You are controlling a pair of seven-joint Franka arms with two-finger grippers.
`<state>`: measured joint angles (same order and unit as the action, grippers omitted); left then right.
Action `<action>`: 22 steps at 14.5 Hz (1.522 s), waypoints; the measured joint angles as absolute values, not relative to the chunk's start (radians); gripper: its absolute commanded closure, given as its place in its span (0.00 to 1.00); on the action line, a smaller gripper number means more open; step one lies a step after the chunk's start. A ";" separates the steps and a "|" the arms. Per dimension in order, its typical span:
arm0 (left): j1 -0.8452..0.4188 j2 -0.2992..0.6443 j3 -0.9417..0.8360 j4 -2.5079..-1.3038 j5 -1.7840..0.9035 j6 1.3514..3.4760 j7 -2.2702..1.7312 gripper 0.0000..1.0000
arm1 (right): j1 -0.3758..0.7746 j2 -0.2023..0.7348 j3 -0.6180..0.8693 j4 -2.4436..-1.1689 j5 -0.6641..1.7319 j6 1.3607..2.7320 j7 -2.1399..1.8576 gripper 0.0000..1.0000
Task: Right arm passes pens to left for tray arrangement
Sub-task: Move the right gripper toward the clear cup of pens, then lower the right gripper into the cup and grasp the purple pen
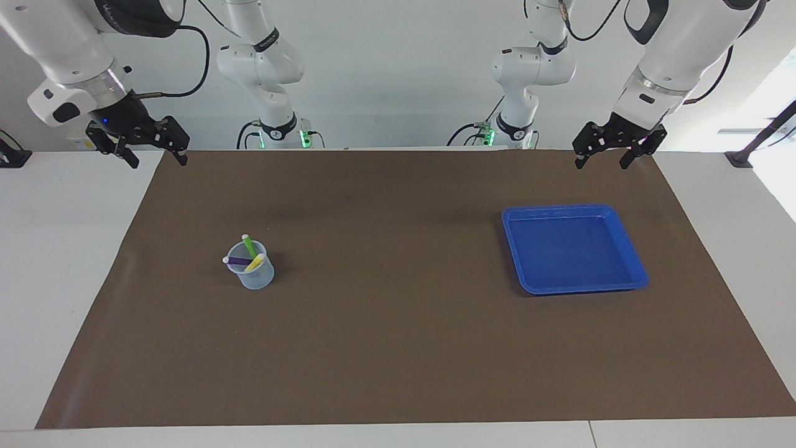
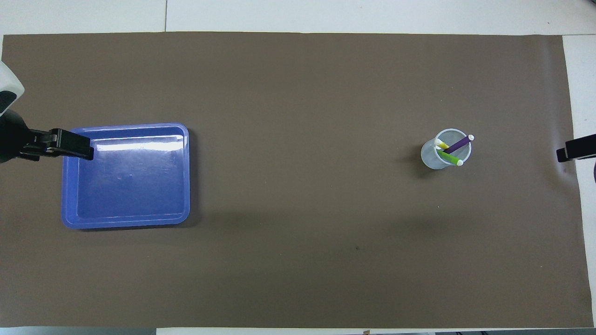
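This is a robotics lab, a test bench and not anyone's home or shop. Two white jointed arms [image 1: 267, 68] stand bolted along one edge of a long white surface [image 1: 68, 261], black cables [image 1: 199, 62] looping off them and small green lights [image 1: 305, 138] glowing at the bases. A plain brown mat [image 1: 398, 348] is laid flat over the surface like a marked-out work area. The wall [image 1: 398, 74] is bare and pale. The few things set out are props: a clear cup [image 1: 254, 269] of marker pens [image 1: 249, 244] and a blue tray [image 1: 634, 264], well apart on the mat
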<state>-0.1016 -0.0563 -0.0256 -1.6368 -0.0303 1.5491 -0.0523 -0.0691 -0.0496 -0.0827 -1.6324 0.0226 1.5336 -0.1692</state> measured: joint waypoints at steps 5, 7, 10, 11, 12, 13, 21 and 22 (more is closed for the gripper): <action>-0.102 -0.056 -0.026 -1.637 -0.030 1.546 -0.052 0.00 | -0.065 -0.042 -0.082 -1.632 0.022 1.534 -0.169 0.00; -0.102 -0.056 -0.026 -1.637 -0.030 1.544 -0.052 0.00 | -0.060 -0.040 -0.082 -1.634 0.022 1.534 -0.167 0.00; -0.102 -0.057 -0.026 -1.637 -0.030 1.544 -0.052 0.00 | -0.052 -0.040 -0.082 -1.641 0.023 1.533 -0.166 0.00; -0.102 -0.057 -0.026 -1.637 -0.030 1.544 -0.052 0.00 | -0.046 -0.040 -0.082 -1.644 0.027 1.539 -0.166 0.00; -0.102 -0.057 -0.026 -1.637 -0.030 1.544 -0.052 0.00 | -0.041 -0.041 -0.080 -1.650 0.035 1.562 -0.166 0.00; -0.102 -0.057 -0.026 -1.637 -0.030 1.544 -0.053 0.00 | -0.034 -0.040 -0.078 -1.661 0.042 1.605 -0.167 0.00; -0.100 -0.057 -0.025 -1.637 -0.030 1.545 -0.055 0.00 | 0.001 0.142 -0.050 -1.735 0.121 1.977 -0.163 0.00; -0.100 -0.057 -0.025 -1.637 -0.030 1.545 -0.055 0.00 | 0.007 0.171 -0.046 -1.734 0.123 2.001 -0.148 0.00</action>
